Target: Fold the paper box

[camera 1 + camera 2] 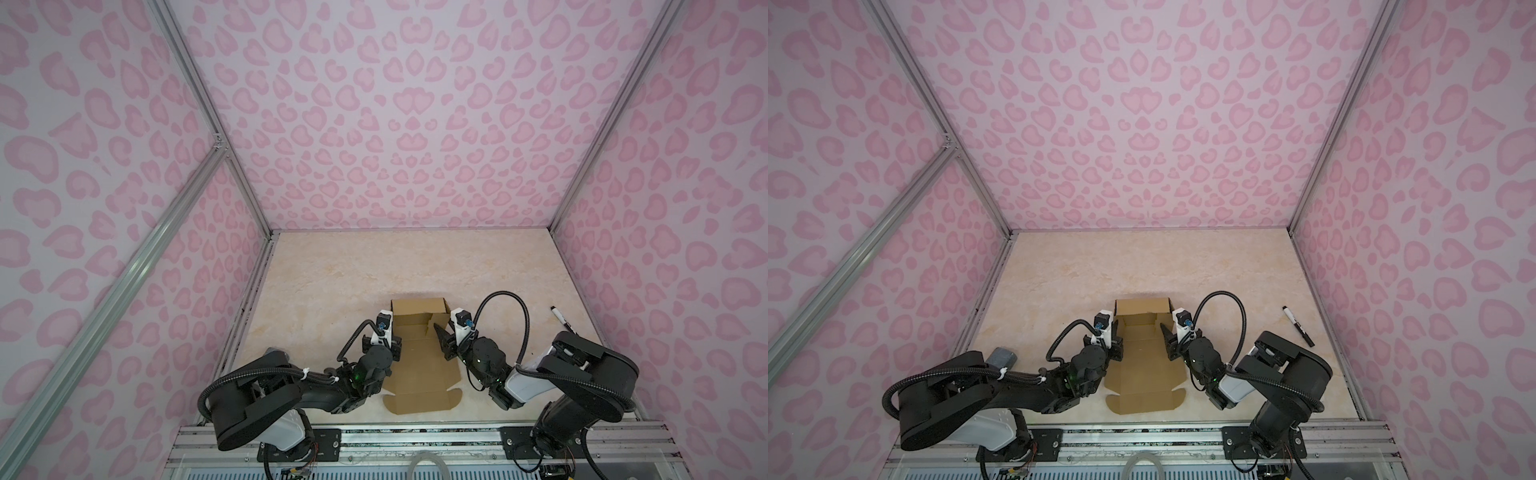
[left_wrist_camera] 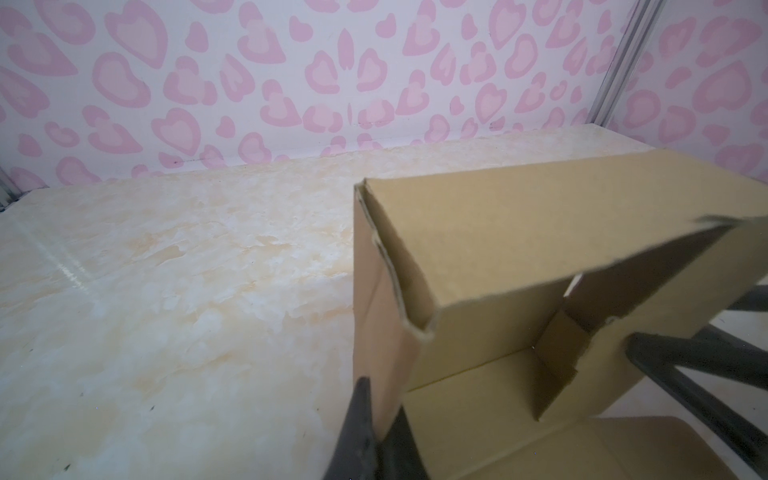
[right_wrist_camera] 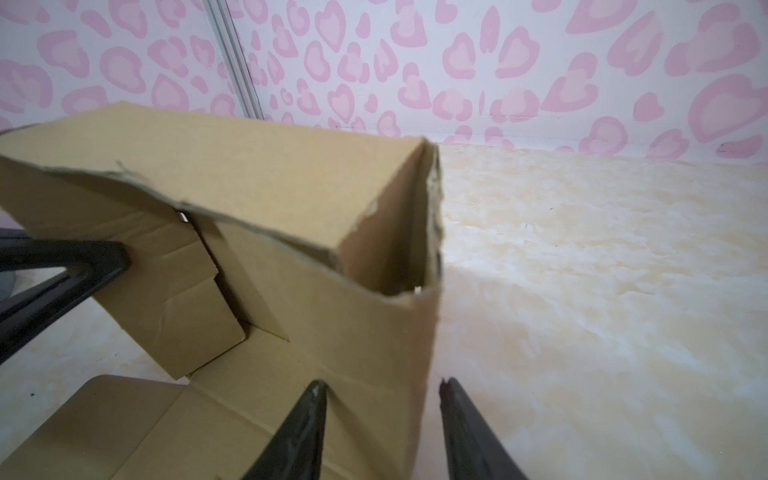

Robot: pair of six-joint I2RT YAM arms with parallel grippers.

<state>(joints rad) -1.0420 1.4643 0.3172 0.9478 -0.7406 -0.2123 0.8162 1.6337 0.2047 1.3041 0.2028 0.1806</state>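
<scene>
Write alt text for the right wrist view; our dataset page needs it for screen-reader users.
A half-folded brown paper box fills the left of the frame, its far end raised into walls. The right gripper straddles its side wall with jaws open, one finger inside, one outside over the cream marbled table. Pink heart-print walls stand behind.

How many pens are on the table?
1. The black marker pen lies on the table's right side, well apart from the paper box. Others may be hidden.
</scene>
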